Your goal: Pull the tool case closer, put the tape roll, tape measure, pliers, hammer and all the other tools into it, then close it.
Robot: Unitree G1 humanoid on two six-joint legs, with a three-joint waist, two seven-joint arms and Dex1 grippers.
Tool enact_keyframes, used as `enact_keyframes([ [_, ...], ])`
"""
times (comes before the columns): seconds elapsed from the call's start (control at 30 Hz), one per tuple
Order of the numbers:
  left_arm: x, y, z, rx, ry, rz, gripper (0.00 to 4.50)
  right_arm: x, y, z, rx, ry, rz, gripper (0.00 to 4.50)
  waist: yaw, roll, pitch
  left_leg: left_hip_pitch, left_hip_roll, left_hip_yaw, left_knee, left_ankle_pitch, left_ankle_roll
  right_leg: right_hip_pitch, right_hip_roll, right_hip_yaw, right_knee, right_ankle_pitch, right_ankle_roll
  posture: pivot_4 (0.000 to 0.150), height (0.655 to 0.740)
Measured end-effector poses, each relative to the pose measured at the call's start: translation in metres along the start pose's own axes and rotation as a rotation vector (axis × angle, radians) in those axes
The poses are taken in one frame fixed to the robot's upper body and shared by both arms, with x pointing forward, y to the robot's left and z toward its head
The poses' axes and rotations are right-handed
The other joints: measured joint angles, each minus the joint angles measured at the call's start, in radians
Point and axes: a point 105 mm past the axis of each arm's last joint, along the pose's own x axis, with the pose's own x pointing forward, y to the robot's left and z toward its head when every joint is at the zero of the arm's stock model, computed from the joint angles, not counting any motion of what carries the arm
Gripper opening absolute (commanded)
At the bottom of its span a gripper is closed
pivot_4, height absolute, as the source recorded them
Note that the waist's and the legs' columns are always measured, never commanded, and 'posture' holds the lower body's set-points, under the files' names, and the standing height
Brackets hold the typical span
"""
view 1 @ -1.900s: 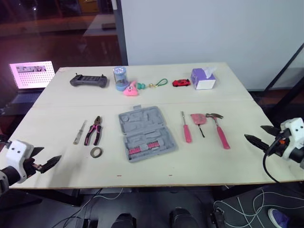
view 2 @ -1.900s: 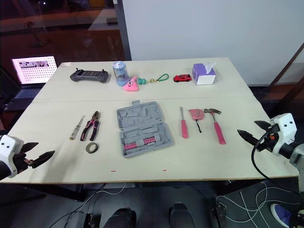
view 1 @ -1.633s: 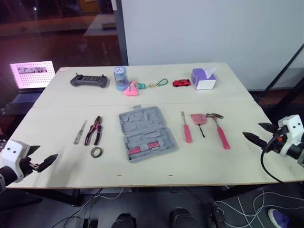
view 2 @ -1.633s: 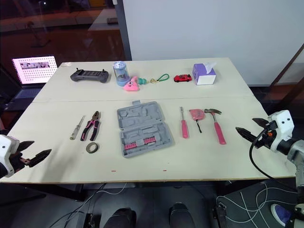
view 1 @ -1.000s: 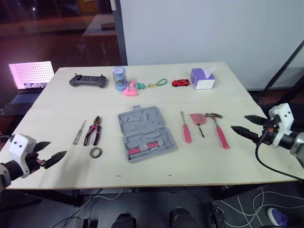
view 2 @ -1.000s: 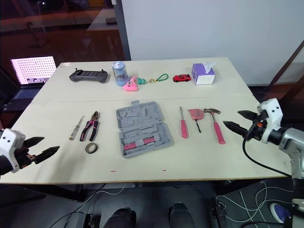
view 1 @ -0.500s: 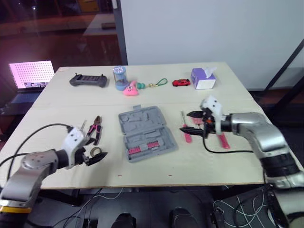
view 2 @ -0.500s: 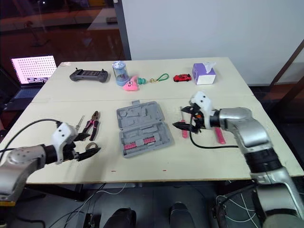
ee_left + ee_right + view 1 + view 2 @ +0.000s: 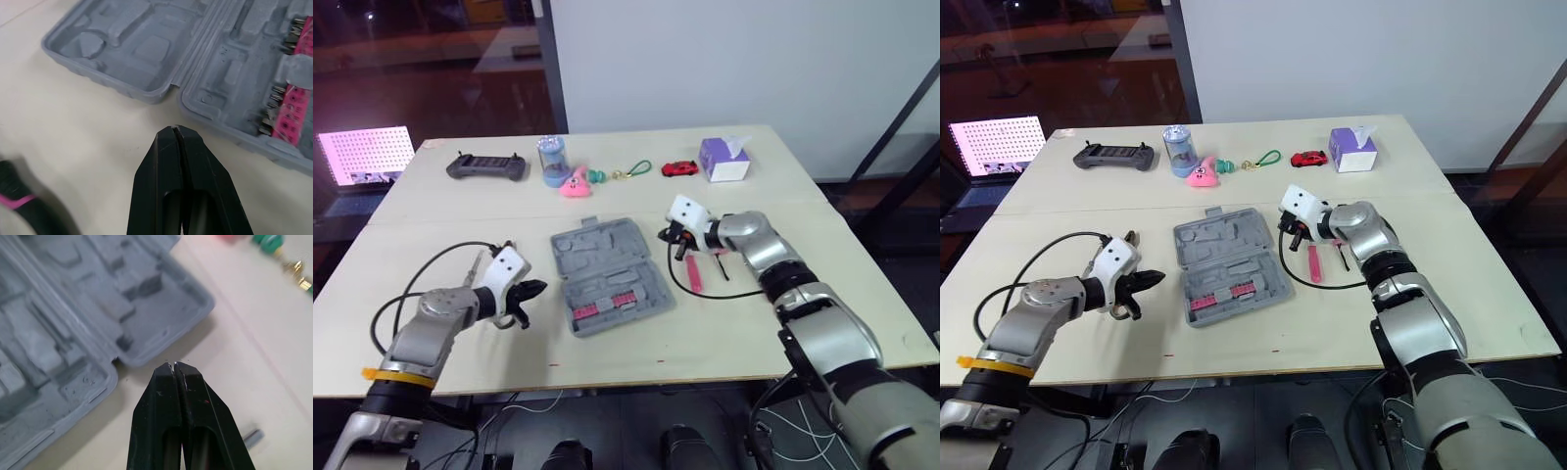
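The grey tool case (image 9: 610, 272) lies open in the middle of the table, with pink bits in its near half. My left gripper (image 9: 538, 288) is shut and empty, its tip just off the case's left edge (image 9: 146, 90). A black and pink pliers handle (image 9: 13, 198) lies close behind it. My right gripper (image 9: 664, 235) is shut and empty too, and points at the case's far right corner (image 9: 195, 308). The pink screwdriver (image 9: 692, 269) lies right of the case, under my right arm. My arms hide the hammer and partly cover the tape measure and the tape roll. A thin screwdriver (image 9: 475, 262) lies at the left.
Along the table's far edge stand a game controller (image 9: 486, 166), a blue jar (image 9: 549, 160), a pink toy (image 9: 574, 182), a green keychain (image 9: 636, 171), a red toy car (image 9: 679, 168) and a purple tissue box (image 9: 722, 161). A lit laptop (image 9: 367, 157) sits off the table's left.
Both arms have swung in from the table's outer sides to the two sides of the case. Both grippers have gone from open to shut. The camera has shifted a little.
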Motion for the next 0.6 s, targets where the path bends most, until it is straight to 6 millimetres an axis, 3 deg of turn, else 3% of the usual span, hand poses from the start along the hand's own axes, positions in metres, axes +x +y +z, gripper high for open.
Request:
enact_keyframes([
  [0.1,0.005,0.009,0.001,-0.002,0.027,0.013,0.04,0.007,0.005,-0.009,-0.084,0.067,0.001,0.08,-0.005,0.000,0.000,0.000,0.000,0.000,0.000,0.001,-0.001,0.000,0.000,0.000,0.001,0.000,0.000,0.150,0.7400],
  [0.33,0.016,0.007,-0.022,-0.045,0.109,-0.009,0.04,0.022,0.020,-0.009,-0.172,0.118,0.023,0.08,-0.031,0.000,0.000,0.000,0.000,-0.001,-0.001,0.001,-0.001,-0.001,0.000,0.000,0.001,0.000,0.000,0.150,0.7400],
  [0.6,0.036,0.008,-0.016,-0.036,0.092,-0.020,0.04,0.040,0.038,-0.005,-0.227,0.156,0.034,0.08,-0.030,0.001,-0.001,0.000,-0.001,-0.001,0.000,0.001,-0.002,-0.001,0.000,0.000,0.003,0.000,0.000,0.150,0.7400],
])
